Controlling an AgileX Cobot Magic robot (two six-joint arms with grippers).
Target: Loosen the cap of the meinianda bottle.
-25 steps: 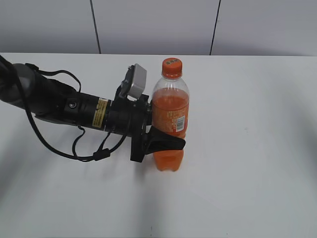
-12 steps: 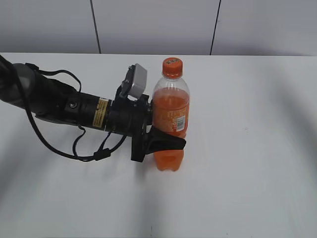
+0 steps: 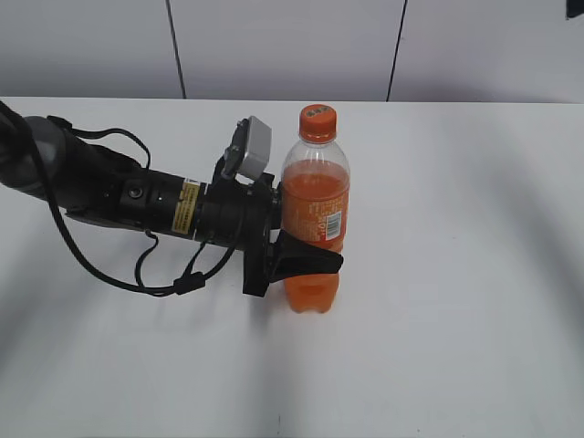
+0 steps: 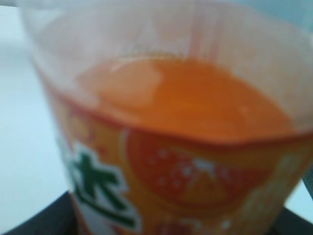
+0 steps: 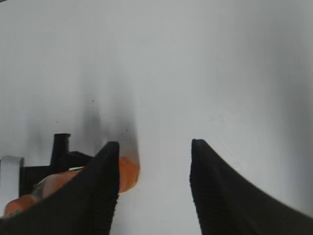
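Bottle of clear plastic with orange drink, the meinianda bottle (image 3: 313, 219), stands upright near the middle of the white table (image 3: 456, 274). Its small round orange screw cap (image 3: 317, 124) is on the neck, and nothing touches it. The left gripper (image 3: 306, 260) comes from the left side, lying almost level, and its black fingers (image 3: 306, 256) are pressed against the lower body of the bottle, just under the orange label with the white barcode patch. One finger crosses the front of the bottle; the other one is hidden behind it. In the left wrist view the bottle (image 4: 166, 137) fills almost the whole picture, blurred, with the label very close. The right gripper (image 5: 154, 191) hangs high above the table with its two black fingers (image 5: 98, 196) spread well apart, holding nothing; the bottle (image 5: 124, 174) shows far below, beside its left finger.
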